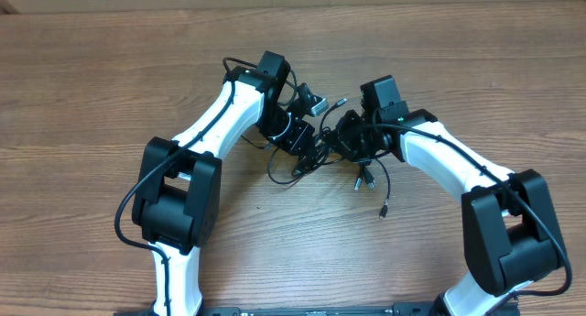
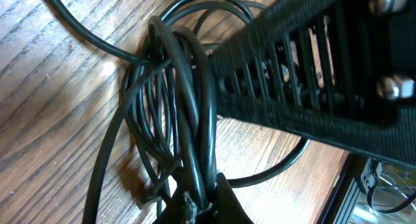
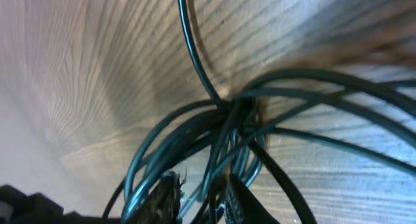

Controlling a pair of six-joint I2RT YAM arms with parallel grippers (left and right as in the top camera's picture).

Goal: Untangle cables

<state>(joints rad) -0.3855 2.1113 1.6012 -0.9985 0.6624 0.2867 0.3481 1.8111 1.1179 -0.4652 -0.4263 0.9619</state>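
Where the two white-and-black arms (image 1: pixel 224 110) bend inward to meet, one knot of thin black flexible cables (image 2: pixel 185 100) lies in the middle of the brown wood-grain table (image 1: pixel 92 78), its strands too tangled to count. The left gripper (image 2: pixel 201 208) is shut at a bunch of loops; the right gripper (image 3: pixel 198 198) has its fingers slightly apart, strands between them.

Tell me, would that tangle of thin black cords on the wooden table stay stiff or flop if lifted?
Probably floppy: the thin black cables lie in loose, curved loops on the wooden table. Likely light, each strand being far thinner than the white robot arms. Lifting one may drag the others, since they cross in a knot.
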